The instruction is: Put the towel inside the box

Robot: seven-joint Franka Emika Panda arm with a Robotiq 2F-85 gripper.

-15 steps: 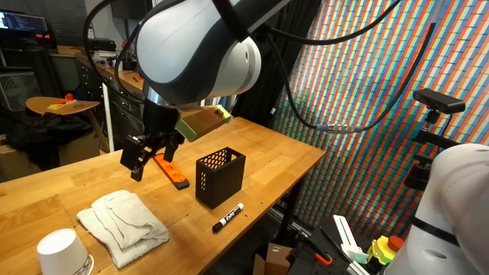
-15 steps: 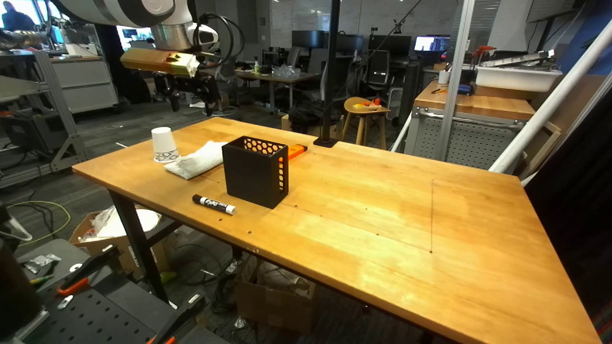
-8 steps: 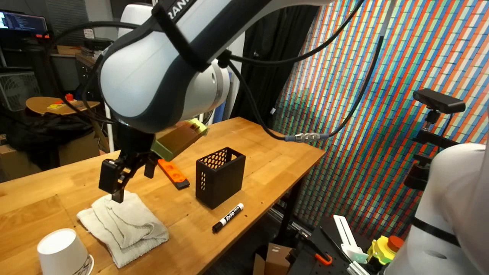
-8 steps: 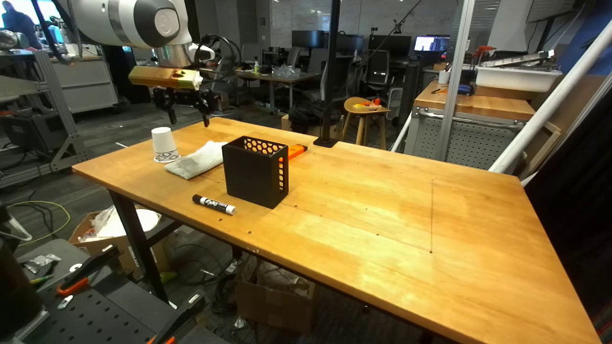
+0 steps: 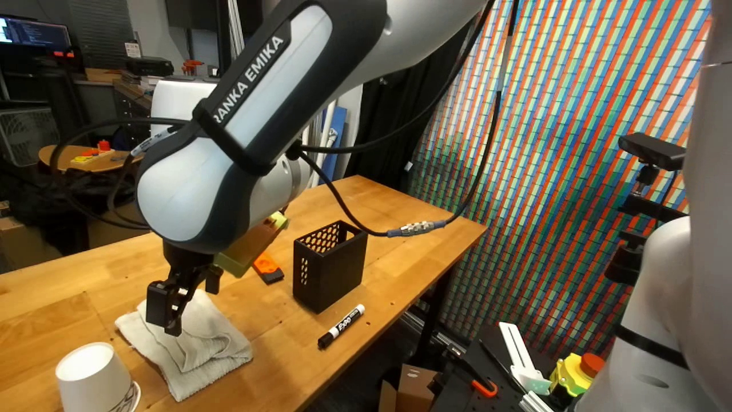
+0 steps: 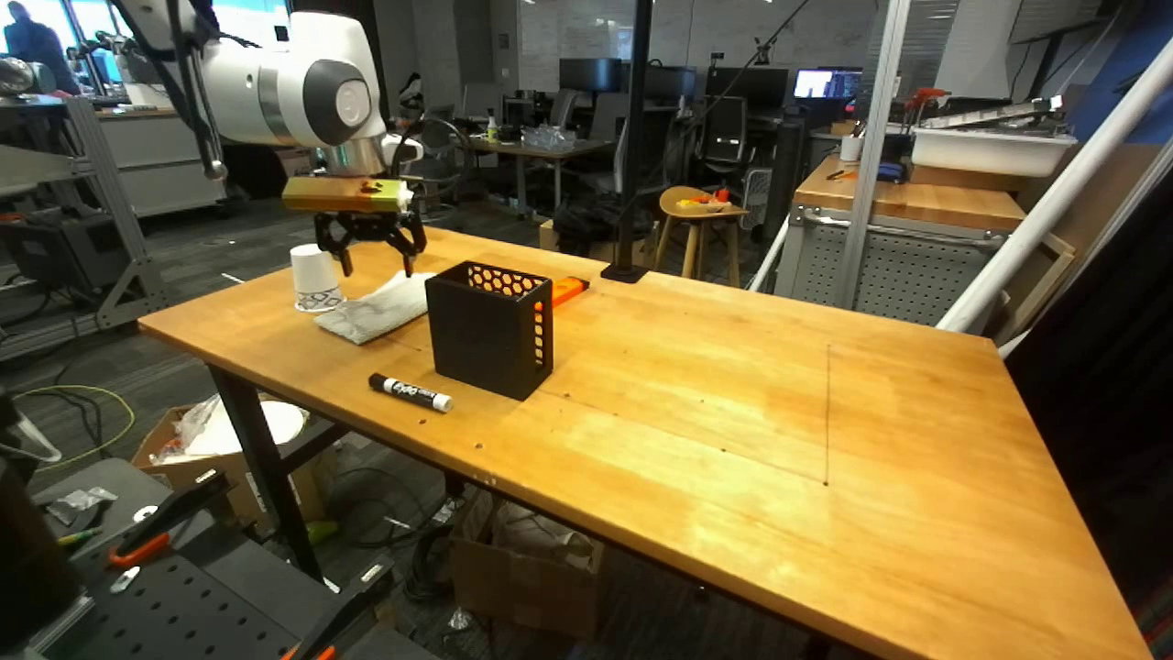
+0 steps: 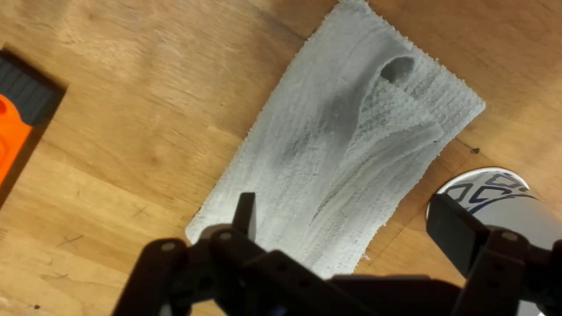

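The white folded towel [image 5: 214,352] lies on the wooden table in both exterior views [image 6: 380,312]. It fills the middle of the wrist view [image 7: 316,145], with a loose fold on top. The black box [image 5: 337,274] with honeycomb cutouts stands upright, open at the top, beside the towel. It also shows in an exterior view [image 6: 486,339] and is out of the wrist view. My gripper [image 5: 193,312] is open and empty, pointing down above the towel [image 6: 378,269]. In the wrist view [image 7: 344,199] one finger is over the towel and the other overlaps the cup.
A white paper cup [image 5: 91,377] stands upside down close to the towel, also in the wrist view [image 7: 522,215]. A black and white marker [image 5: 341,327] lies before the box near the table edge. An orange and black tool [image 5: 266,268] [image 6: 570,291] lies behind the box.
My gripper has come down and a little across from just behind the towel to above the towel. It stays open. The towel, box, cup and marker have not moved.
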